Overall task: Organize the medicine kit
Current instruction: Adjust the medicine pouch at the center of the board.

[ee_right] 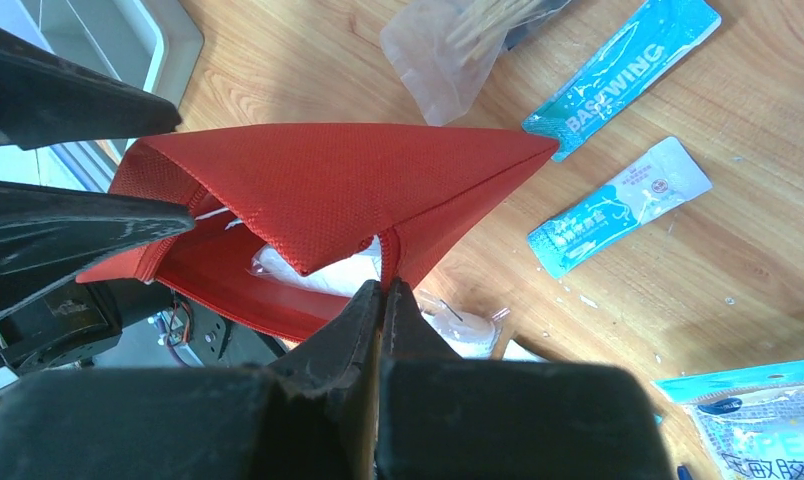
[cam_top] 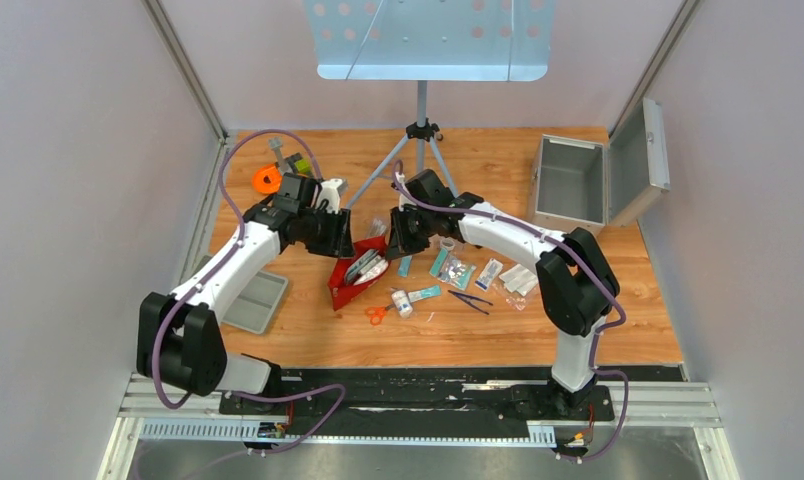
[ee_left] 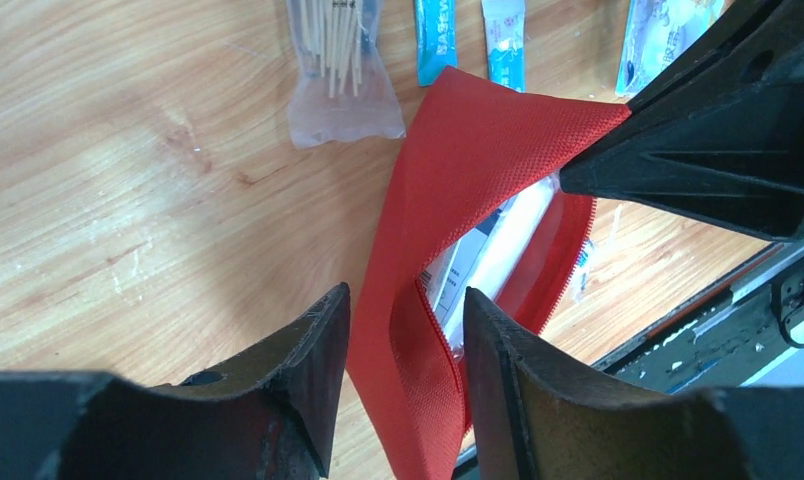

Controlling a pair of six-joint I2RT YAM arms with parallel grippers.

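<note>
The right claw (ee_right: pixel 383 292) pinches a red pouch (ee_right: pixel 328 185), the left claw (ee_left: pixel 406 297) gapes astride it; the metal case (cam_top: pixel 568 185) is empty, packets (cam_top: pixel 489 272) litter the bench (cam_top: pixel 498 340).

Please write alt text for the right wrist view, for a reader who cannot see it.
The right gripper is shut on the zipper edge of an open red pouch holding white packets. The left gripper straddles its other edge, jaws open; two blue sachets and a clear bag of swabs lie on the wooden table.

Premises present as a robotics laboratory test cell: plain partition walls (cam_top: pixel 68 150), aluminium base rail (cam_top: pixel 678 405), wood-grain table (cam_top: pixel 578 340), tripod (cam_top: pixel 421 130) carrying perforated panel (cam_top: pixel 428 40).
</note>
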